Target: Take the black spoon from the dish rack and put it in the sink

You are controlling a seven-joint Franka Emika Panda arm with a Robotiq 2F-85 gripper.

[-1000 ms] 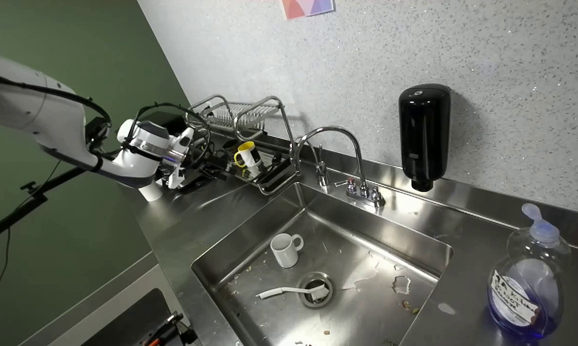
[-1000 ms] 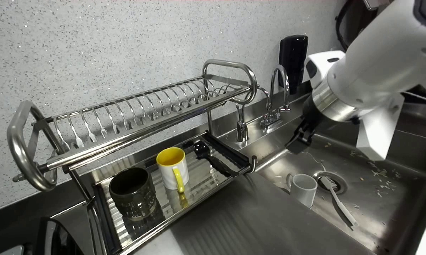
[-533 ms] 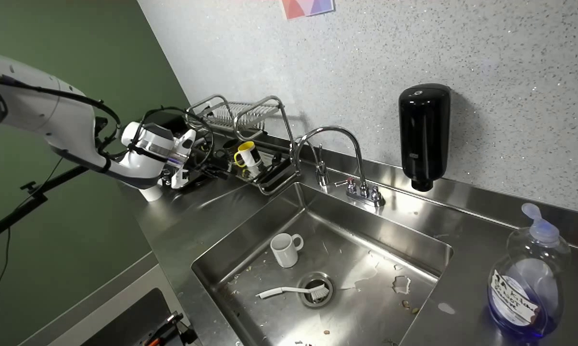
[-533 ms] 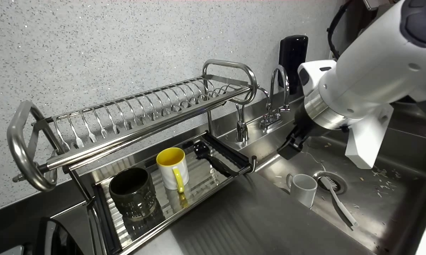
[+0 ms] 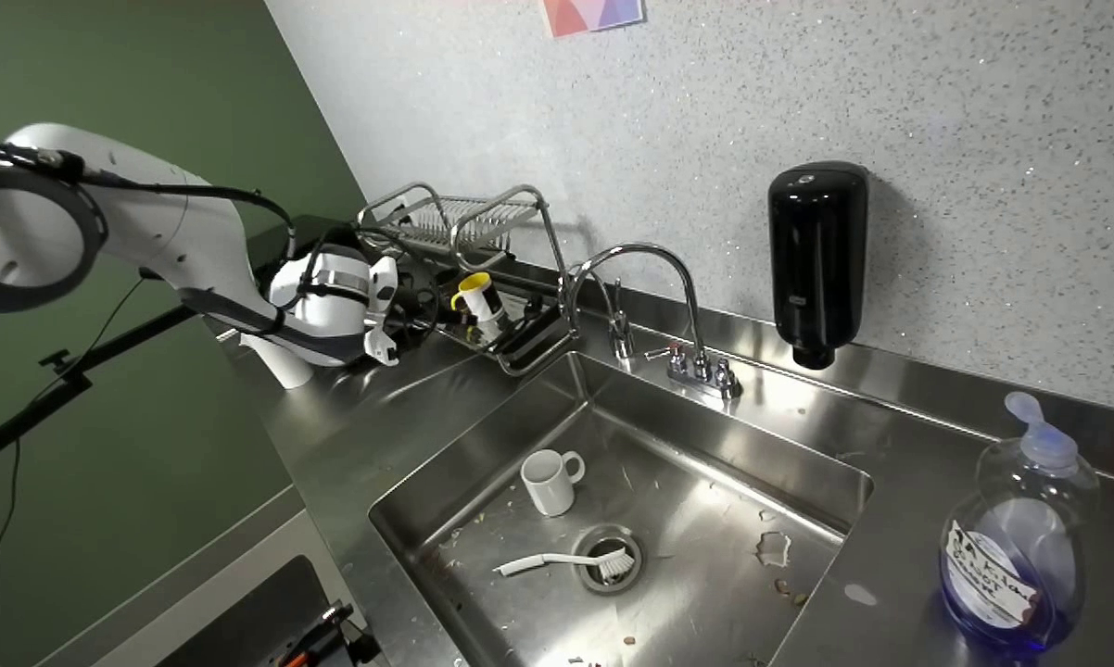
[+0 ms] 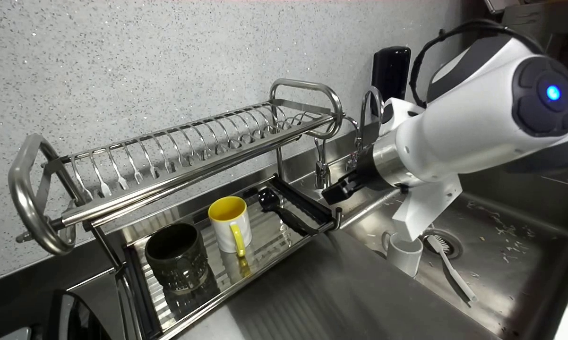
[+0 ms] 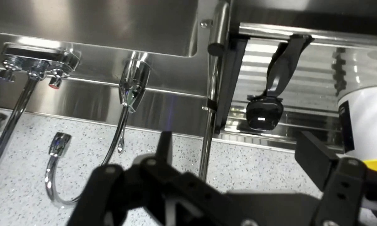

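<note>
Claw (image 7: 237,144), one: is set wide across the bottom of the wrist view. Black spoon (image 7: 279,78), one: is carried on the lower tier of the dish rack (image 7: 317,75), upper right.

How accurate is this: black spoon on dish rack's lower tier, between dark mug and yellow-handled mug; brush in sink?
Not between: in an exterior view the black spoon lies past the yellow-handled mug, toward the sink; the dark mug is on that mug's other side. Rest holds: lower tier of the dish rack, brush in the sink.
</note>
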